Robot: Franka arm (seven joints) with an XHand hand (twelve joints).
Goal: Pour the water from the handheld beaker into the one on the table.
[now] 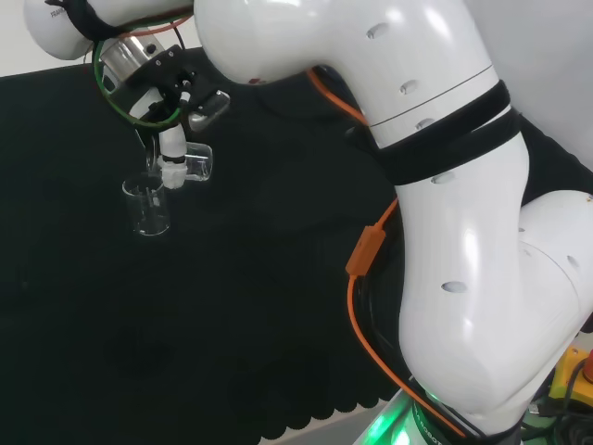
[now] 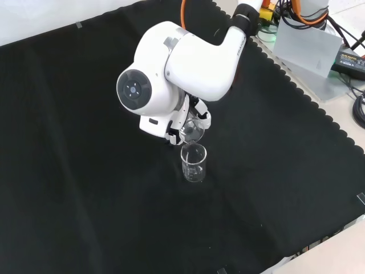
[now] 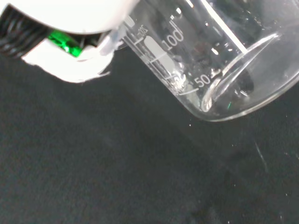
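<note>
Head view puts the handheld beaker [image 1: 197, 163] tipped on its side in the hand [image 1: 170, 148], fingers curled round it, mouth directly above the upright beaker [image 1: 146, 208] on the tabletop [image 1: 241, 324]. Wrist view shows volume graduations on the tilted glass; no brand can be made out.

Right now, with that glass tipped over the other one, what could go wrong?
The held beaker lies nearly on its side just above the standing beaker, so water could miss the narrow mouth and soak the black cloth. The hand hangs close to that rim, so a small drop might knock the standing beaker over.
</note>
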